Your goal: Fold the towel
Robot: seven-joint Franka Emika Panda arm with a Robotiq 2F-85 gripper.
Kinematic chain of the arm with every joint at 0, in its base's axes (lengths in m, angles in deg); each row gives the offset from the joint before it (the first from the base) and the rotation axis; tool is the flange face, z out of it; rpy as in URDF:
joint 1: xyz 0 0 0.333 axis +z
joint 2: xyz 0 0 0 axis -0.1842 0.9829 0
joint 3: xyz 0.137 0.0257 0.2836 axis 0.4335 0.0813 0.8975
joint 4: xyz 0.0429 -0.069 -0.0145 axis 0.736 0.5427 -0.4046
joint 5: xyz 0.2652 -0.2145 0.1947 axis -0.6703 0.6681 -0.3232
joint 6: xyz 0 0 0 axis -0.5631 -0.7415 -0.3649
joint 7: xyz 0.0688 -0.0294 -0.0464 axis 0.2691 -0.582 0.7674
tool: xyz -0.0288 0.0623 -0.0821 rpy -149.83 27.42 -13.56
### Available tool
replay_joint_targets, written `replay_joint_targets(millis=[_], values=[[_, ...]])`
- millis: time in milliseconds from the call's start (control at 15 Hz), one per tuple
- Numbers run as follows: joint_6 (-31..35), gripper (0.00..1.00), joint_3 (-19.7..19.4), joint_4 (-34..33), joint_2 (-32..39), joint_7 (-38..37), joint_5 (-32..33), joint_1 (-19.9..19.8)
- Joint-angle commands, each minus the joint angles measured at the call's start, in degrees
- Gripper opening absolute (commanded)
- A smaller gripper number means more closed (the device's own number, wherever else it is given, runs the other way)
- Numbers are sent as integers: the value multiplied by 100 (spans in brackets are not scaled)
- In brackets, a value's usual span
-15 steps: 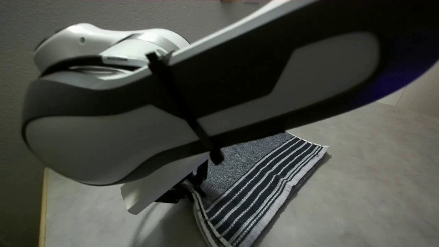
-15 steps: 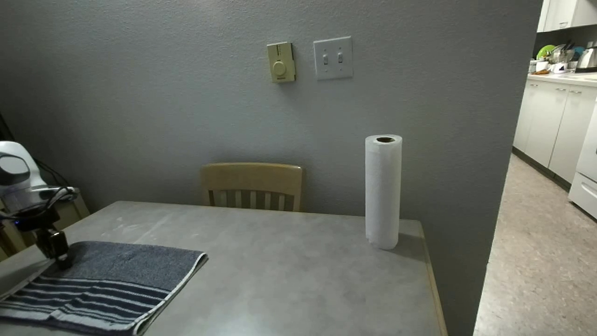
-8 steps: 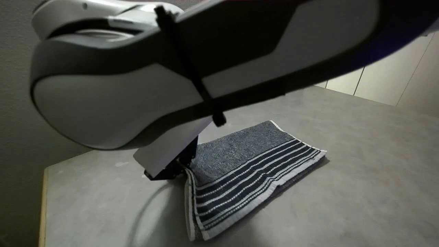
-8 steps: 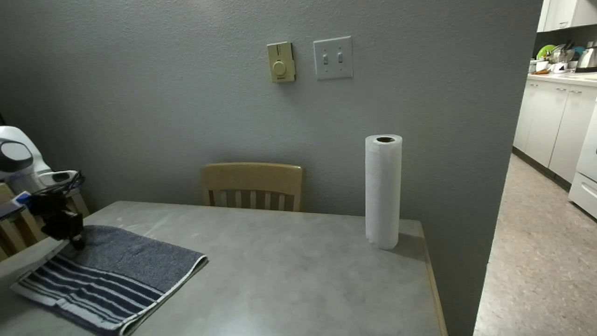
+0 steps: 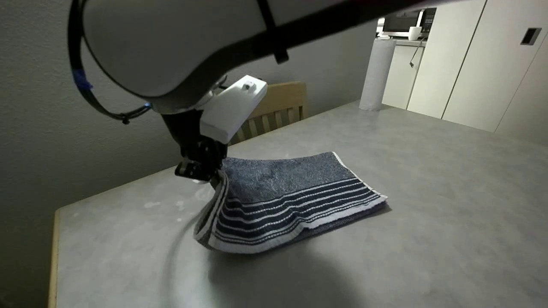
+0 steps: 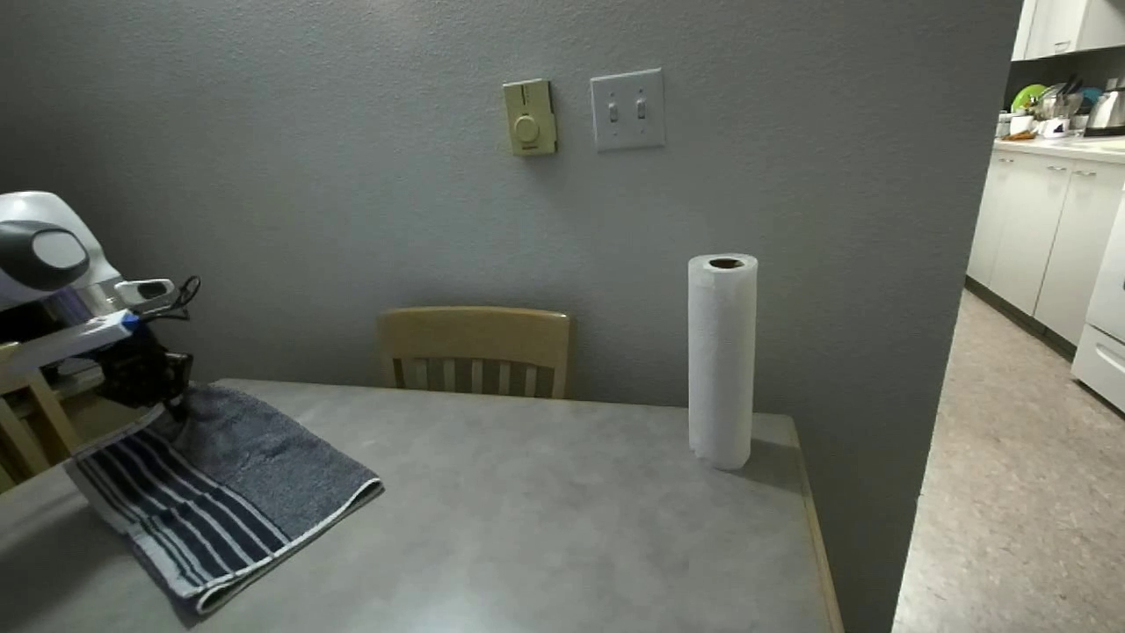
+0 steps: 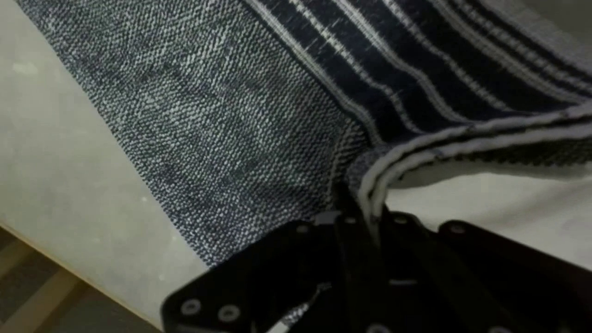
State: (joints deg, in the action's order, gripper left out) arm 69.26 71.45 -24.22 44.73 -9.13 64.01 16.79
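The towel (image 5: 282, 175) is a dark grey-blue cloth lying in layers on the table, with its band of dark and white stripes facing up. It also shows in an exterior view (image 6: 272, 448) and fills much of the wrist view (image 7: 208, 115). My gripper (image 7: 364, 206) is shut on the towel's white-hemmed side edge, where two hems run together between the fingers. In an exterior view my gripper (image 5: 216, 179) holds this edge raised, and the striped corner near it hangs curled above the table. The opposite side rests flat. My gripper (image 6: 178, 410) is at the table's far-left side.
A grey table (image 6: 571, 519) bears the towel. A paper towel roll (image 6: 722, 360) stands upright at the table's far right corner. A wooden chair (image 6: 475, 352) stands behind the table against the grey wall (image 6: 352, 176). The table's wooden edge (image 5: 55, 256) shows in an exterior view.
My gripper has moved up and back toward the wall with the towel's edge in it. That side of the towel has risen and swung along, and its striped corner has been drawn back.
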Motion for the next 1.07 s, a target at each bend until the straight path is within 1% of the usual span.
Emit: replay_joint_targets(millis=[0,333,467,600,800,933,1000], values=[[399,2,364,442,-312,1141,-119,-304],[897,2,908,676,-368,2662,-211,-667],[932,2,1160,864,-471,3245,-243,-810],[794,2,1384,1162,-678,3749,-258,-956],[690,2,1570,1756,-1110,3995,-240,-1143],[679,2,1586,2233,-1456,3841,-195,-1234],[769,2,1529,2455,-1613,3569,-156,-1246]])
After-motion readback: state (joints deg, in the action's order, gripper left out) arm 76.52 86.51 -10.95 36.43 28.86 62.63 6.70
